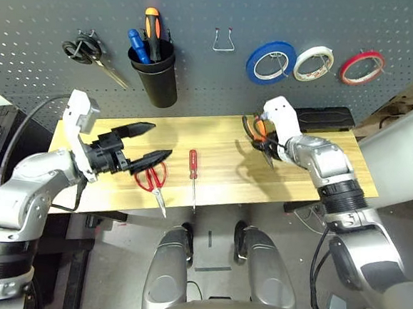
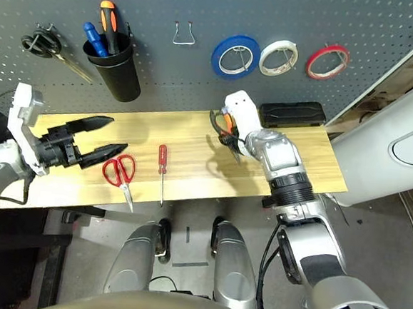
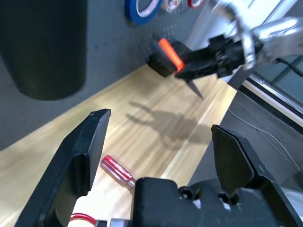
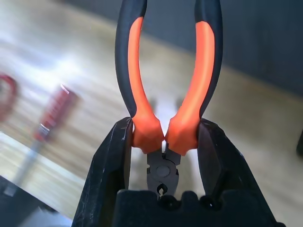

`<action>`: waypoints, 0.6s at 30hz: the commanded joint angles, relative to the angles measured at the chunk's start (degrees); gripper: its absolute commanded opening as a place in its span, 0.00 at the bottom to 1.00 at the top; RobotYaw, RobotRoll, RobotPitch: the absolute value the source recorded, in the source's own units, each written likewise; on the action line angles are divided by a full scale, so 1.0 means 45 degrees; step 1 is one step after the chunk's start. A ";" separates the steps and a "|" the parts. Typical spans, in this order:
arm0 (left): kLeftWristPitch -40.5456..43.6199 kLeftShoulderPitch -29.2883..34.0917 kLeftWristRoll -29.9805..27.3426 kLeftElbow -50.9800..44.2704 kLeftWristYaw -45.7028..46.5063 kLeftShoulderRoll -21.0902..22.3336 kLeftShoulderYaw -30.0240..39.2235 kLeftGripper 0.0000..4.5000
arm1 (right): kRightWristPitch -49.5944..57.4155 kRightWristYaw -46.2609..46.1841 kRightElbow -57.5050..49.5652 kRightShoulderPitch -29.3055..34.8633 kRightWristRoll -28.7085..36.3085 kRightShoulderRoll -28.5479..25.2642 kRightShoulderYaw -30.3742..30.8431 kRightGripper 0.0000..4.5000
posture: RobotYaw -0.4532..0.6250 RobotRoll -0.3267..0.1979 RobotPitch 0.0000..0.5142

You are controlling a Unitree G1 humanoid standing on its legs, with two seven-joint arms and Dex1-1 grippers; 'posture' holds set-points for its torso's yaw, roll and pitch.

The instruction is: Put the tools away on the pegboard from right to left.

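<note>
The right gripper (image 4: 164, 135) grips the orange-and-black pliers (image 4: 163, 127) near their pivot, above the table (image 1: 225, 185) — their far handle ends cut off at the wrist view's edge. The left gripper (image 1: 157, 145) stands wide, partly covering the red-handled scissors (image 1: 158, 186); the red screwdriver (image 1: 193, 164) lies beside them — blurred from the right wrist.

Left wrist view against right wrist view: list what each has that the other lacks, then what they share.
Left wrist view: the black cup, blue tape roll, white tape roll and the open left end effector.

Right wrist view: the screwdriver's shaft and both pliers handles.

Both: the right end effector gripping the pliers, the screwdriver's red handle, part of the red scissors handles and the wooden tabletop.
</note>
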 commanded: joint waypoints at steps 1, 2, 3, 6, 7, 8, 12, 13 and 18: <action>-0.0129 -0.0244 -0.0136 0.0452 -0.0260 0.0216 0.0360 1.00 | -0.0013 0.0133 -0.0999 -0.0580 0.0736 -0.0030 -0.0526 0.46 | 0.41 0.62 0.16; -0.0121 -0.0329 -0.0137 0.0559 -0.0300 0.0241 0.0415 1.00 | -0.0121 0.0134 -0.1081 -0.0797 0.0909 0.0006 -0.0647 0.46 | 0.40 0.62 0.16; -0.0119 -0.0418 -0.0137 0.0668 -0.0337 0.0280 0.0478 1.00 | -0.0188 0.0126 -0.1147 -0.1124 0.1063 0.0043 -0.0749 0.46 | 0.40 0.62 0.16; -0.0128 -0.0621 -0.0164 0.0879 -0.0381 0.0348 0.0629 1.00 | -0.0639 0.0115 -0.1130 -0.1929 0.1455 0.0213 -0.0988 0.46 | 0.40 0.62 0.15; -0.0110 -0.0688 -0.0208 0.0936 -0.0370 0.0355 0.0693 1.00 | -0.0773 0.0095 -0.1062 -0.2171 0.1552 0.0272 -0.1045 0.46 | 0.41 0.62 0.14; -0.0035 -0.0764 -0.0290 0.0979 -0.0338 0.0369 0.0804 1.00 | -0.0933 0.0085 -0.0987 -0.2453 0.1693 0.0378 -0.1139 0.46 | 0.41 0.62 0.14; 0.0101 -0.0923 -0.0372 0.1140 -0.0354 0.0575 0.1168 1.00 | -0.2320 -0.0006 -0.0375 -0.3539 0.2174 0.1011 -0.1597 0.46 | 0.41 0.62 0.14; 0.0116 -0.0931 -0.0357 0.1153 -0.0370 0.0612 0.1182 1.00 | -0.2653 -0.0061 -0.0168 -0.3713 0.2156 0.1088 -0.1614 0.46 | 0.41 0.62 0.15; 0.0252 -0.0963 -0.0391 0.0992 -0.0256 0.0559 0.1170 1.00 | -0.6524 -0.0126 0.1400 -0.4660 0.1721 0.1652 -0.1575 0.46 | 0.42 0.62 0.15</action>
